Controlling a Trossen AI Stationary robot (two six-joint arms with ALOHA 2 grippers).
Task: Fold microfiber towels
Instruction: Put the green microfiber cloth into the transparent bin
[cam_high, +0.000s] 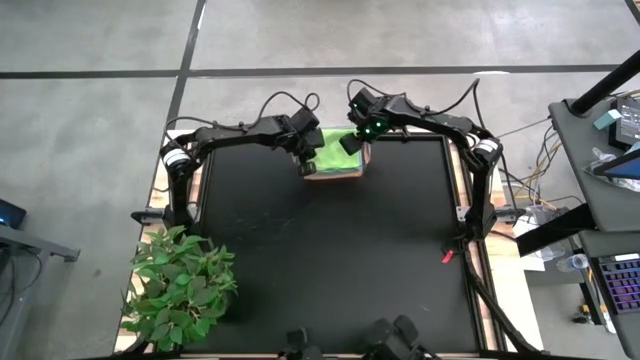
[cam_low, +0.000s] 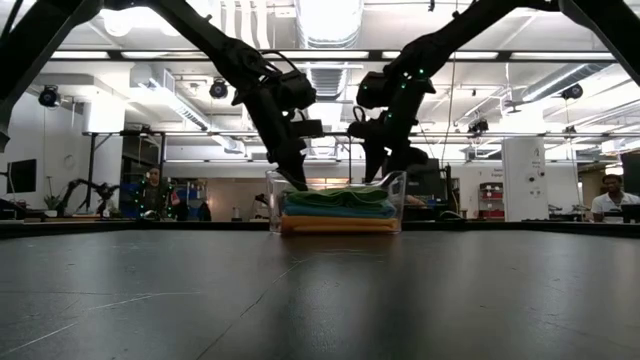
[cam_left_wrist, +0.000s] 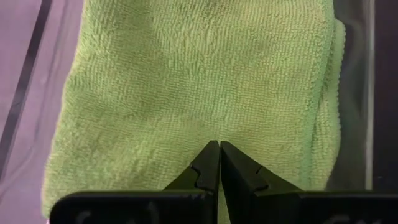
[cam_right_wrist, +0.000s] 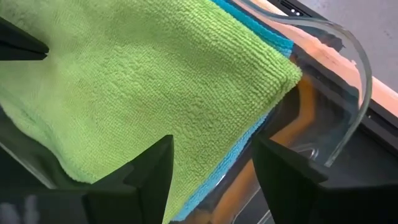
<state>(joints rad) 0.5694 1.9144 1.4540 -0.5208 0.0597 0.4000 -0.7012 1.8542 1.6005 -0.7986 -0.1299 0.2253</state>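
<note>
I see the lime green towel (cam_high: 330, 150) on top of the folded stack in the clear bin (cam_high: 334, 176), upper centre of the high view. My left gripper (cam_left_wrist: 219, 144) is shut and empty, tips on the cloth. My right gripper (cam_right_wrist: 211, 163) stands open around its corner, holding nothing. The cloth looks soft, light and limp; I would pinch that free corner

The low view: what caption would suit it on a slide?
Both arms reach down over a clear bin of stacked folded towels, lime green towel on top.
</note>
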